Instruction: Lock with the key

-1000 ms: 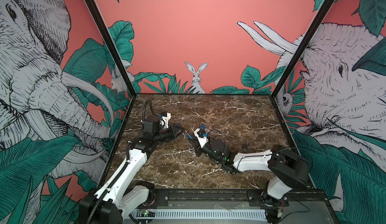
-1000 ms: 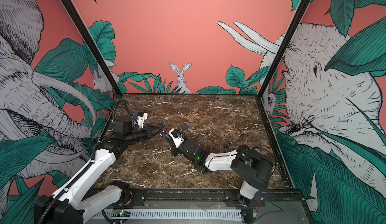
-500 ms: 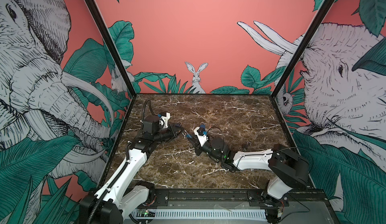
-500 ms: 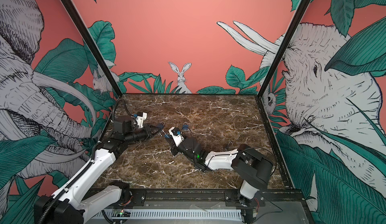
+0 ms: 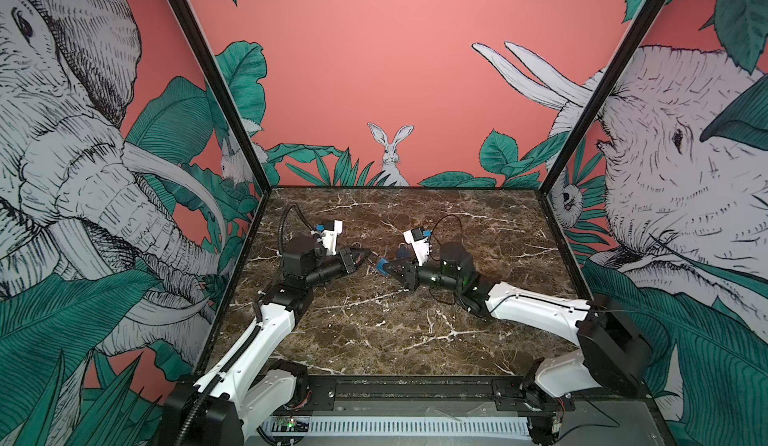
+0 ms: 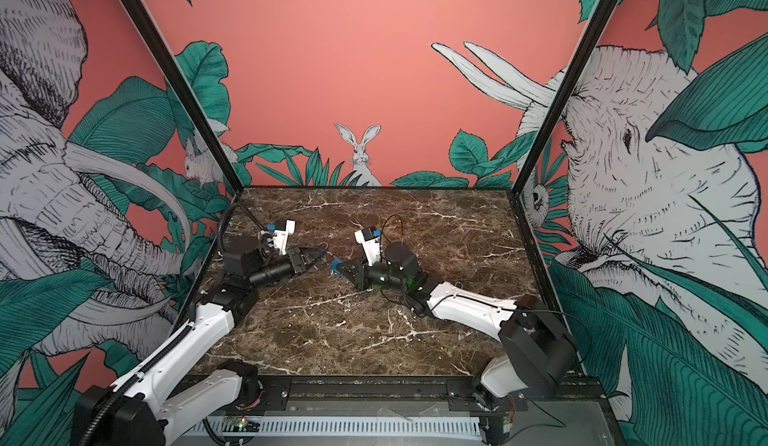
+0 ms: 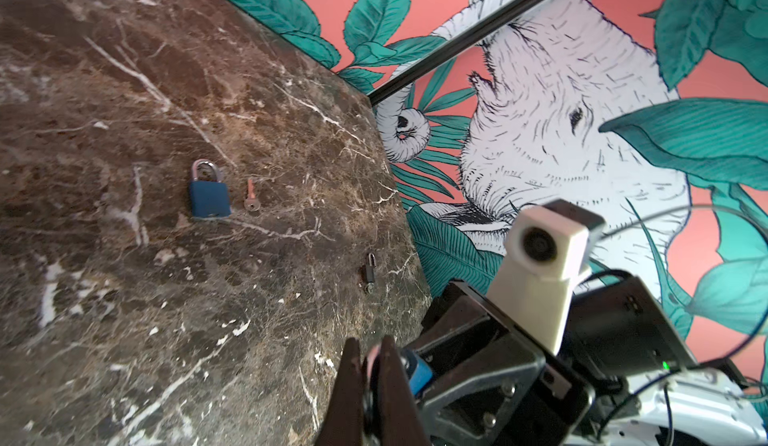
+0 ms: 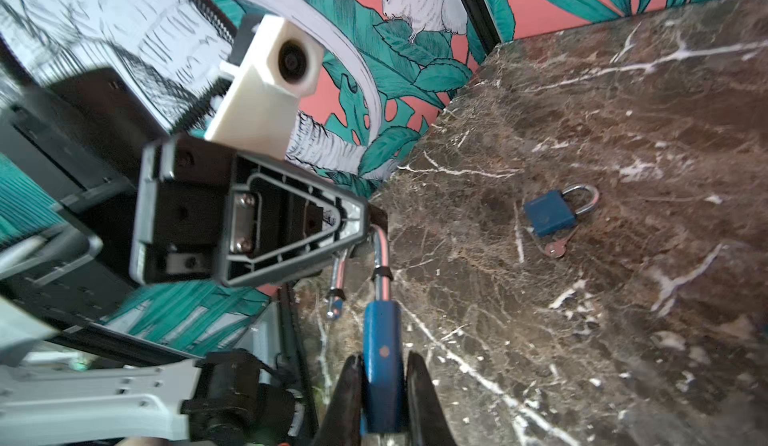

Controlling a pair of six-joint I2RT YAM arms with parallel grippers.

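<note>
1. On the left, the left gripper (image 7: 370, 361) reached toward the middle of the marble table (image 7: 124, 298). Its jaws were pressed together on the curved top of a silver shackle (image 8: 380, 252).
2. This shackle belonged to the held padlock (image 8: 381, 352), a blue one, raised above the table between the two arms. The shackle stood open: one leg sat in the blue body, and the other leg (image 8: 337, 286) hung free beside it.
3. To the right of it, the right gripper (image 5: 390, 267) pinched the blue body of the held padlock from both flat sides. So the two grippers met tip to tip, with this lock between them.
4. The key (image 7: 251, 197) was in neither gripper. It lay flat on the table, farther back than the two gripper tips and apart from them.
5. The key was just beside a second padlock (image 7: 209, 193), also blue, with its shackle closed. In the left wrist view a thin gap showed between them. In a top view this lock (image 5: 402, 252) appeared close behind the right gripper.
6. More to the right, a small black padlock (image 7: 370, 271) lay alone on the marble.
</note>
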